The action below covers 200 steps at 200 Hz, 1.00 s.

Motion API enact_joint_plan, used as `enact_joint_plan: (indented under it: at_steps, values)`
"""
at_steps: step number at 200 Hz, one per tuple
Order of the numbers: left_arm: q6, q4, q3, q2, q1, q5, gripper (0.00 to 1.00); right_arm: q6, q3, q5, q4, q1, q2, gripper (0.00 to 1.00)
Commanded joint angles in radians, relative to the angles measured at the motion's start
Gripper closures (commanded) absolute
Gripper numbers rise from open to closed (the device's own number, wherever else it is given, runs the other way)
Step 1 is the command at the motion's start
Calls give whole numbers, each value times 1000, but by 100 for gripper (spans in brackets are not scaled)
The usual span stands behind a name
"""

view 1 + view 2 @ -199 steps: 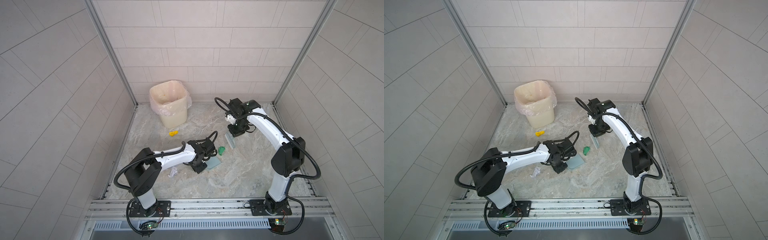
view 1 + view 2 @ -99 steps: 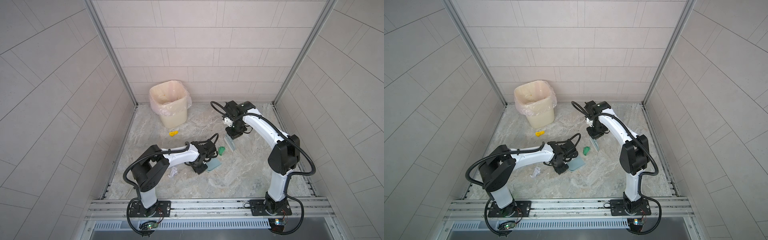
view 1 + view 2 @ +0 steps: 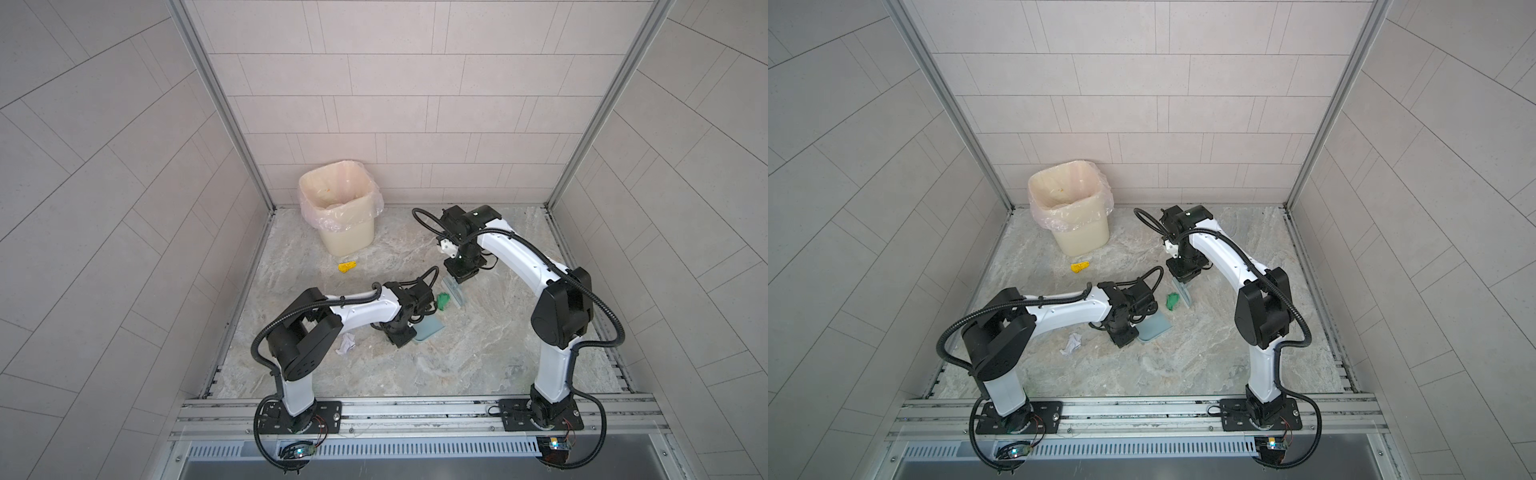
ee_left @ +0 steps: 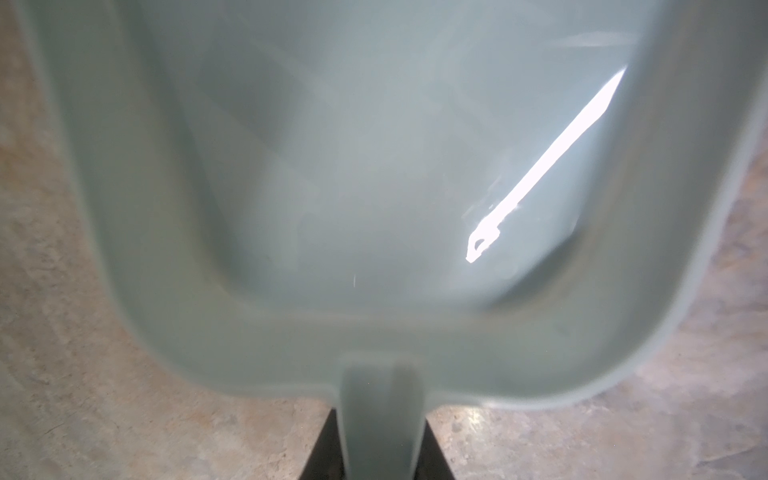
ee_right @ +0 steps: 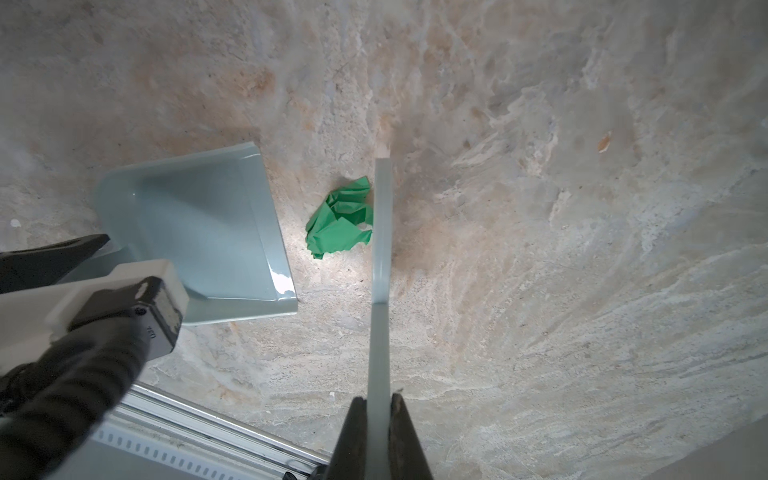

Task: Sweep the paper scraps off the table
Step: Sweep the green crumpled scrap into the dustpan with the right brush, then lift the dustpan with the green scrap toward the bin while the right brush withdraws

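Observation:
On the marbled table [image 3: 478,353] a green paper scrap [image 3: 443,301] [image 3: 1172,300] [image 5: 340,224] lies between the pale blue dustpan [image 3: 428,330] [image 3: 1154,328] [image 5: 199,224] and the pale blue brush [image 3: 455,291] [image 3: 1185,291] [image 5: 381,232]. The brush stands right against the scrap. My left gripper [image 3: 405,332] [image 4: 380,440] is shut on the dustpan's handle; the pan [image 4: 374,166] is empty. My right gripper [image 3: 459,276] [image 5: 379,399] is shut on the brush handle. A yellow scrap [image 3: 347,266] [image 3: 1079,266] lies near the bin. A white scrap [image 3: 345,344] [image 3: 1071,344] lies beside the left arm.
A cream bin [image 3: 340,199] [image 3: 1067,195] lined with a clear bag stands at the back left against the tiled wall. Aluminium rails edge the table; the front rail [image 3: 415,409] carries both arm bases.
The right arm has swung its wrist leftwards and brought the brush closer to the green scrap. The left arm's elbow has shifted right, while the dustpan and scraps stay in place.

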Motion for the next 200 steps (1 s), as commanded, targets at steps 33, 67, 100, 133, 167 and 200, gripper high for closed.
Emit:
enact_joint_plan:
  at_steps: [33, 67, 100, 133, 167, 200]
  values:
    - [-4, -9, 14, 7, -3, -11, 100, -22, -11, -187, -53, 68, -48, 100]
    - [-9, -1, 8, 6, -4, -7, 100, -29, -37, -237, -65, 74, -101, 100]
    - [-10, 5, 6, 7, -4, -7, 100, -23, -32, -121, -78, 36, -101, 100]
    - [-10, 6, 10, -4, -5, -19, 100, -8, -2, -71, -66, 25, -90, 100]
    - [-23, 21, -6, -69, -5, -43, 100, 1, -9, -55, -47, -27, -115, 100]
    - [-33, 16, -10, -146, -1, -77, 100, 0, -52, -69, -27, -92, -167, 100]
